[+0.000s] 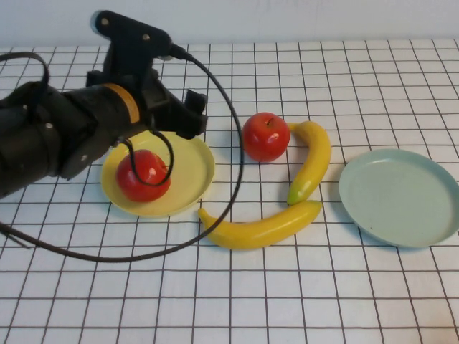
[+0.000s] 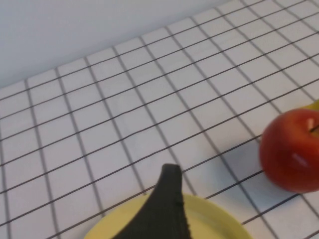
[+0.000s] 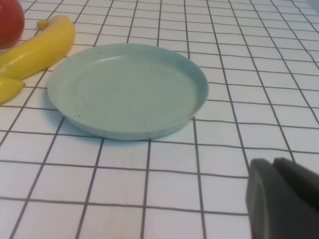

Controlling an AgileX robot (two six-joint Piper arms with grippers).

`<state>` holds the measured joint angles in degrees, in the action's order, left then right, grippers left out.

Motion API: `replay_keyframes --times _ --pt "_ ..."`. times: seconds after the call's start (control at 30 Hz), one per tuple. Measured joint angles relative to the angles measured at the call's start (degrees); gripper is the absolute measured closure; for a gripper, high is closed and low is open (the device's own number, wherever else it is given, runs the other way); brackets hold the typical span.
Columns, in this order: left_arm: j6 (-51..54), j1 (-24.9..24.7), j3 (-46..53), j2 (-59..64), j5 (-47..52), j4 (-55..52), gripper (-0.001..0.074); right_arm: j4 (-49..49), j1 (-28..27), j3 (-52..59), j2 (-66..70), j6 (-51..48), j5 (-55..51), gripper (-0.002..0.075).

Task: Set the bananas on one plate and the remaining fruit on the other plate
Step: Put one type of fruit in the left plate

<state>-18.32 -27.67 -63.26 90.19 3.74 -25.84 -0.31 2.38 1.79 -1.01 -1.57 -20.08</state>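
Note:
One red apple (image 1: 143, 175) lies on the yellow plate (image 1: 193, 175). The other apple (image 1: 265, 136) sits on the table to its right and also shows in the left wrist view (image 2: 291, 149). Two yellow bananas lie on the table, one curved beside that apple (image 1: 313, 159) and one nearer the front (image 1: 262, 228). The mint plate (image 1: 401, 197) at the right is empty. My left gripper (image 1: 188, 113) hovers open and empty over the yellow plate's far rim; one of its fingers (image 2: 168, 199) shows in the left wrist view. My right gripper (image 3: 273, 163) is shut and empty, short of the mint plate (image 3: 127, 89).
The table is a white cloth with a black grid. The left arm's cable (image 1: 233, 165) loops down over the table in front of the yellow plate. A pale wall runs along the far edge.

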Motion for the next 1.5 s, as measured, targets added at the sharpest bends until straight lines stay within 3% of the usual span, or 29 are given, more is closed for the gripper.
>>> replay_keyframes --times 0.23,0.43,0.63,1.5 --pt "-0.29 -6.18 -7.45 9.52 -0.68 -0.11 0.0067 0.0 0.0 0.0 0.0 0.0 0.0 0.0741" --pt "-0.29 -8.39 -13.52 19.4 -6.8 -2.47 0.0067 0.0 0.0 0.0 0.0 0.0 0.0 0.0741" --pt "-0.29 -8.55 -15.98 25.68 -12.35 -6.05 0.0067 0.0 0.0 0.0 0.0 0.0 0.0 0.0741" --pt "3.91 -6.02 -17.67 30.07 -11.81 -6.56 0.0067 0.0 0.0 0.0 0.0 0.0 0.0 0.0741"
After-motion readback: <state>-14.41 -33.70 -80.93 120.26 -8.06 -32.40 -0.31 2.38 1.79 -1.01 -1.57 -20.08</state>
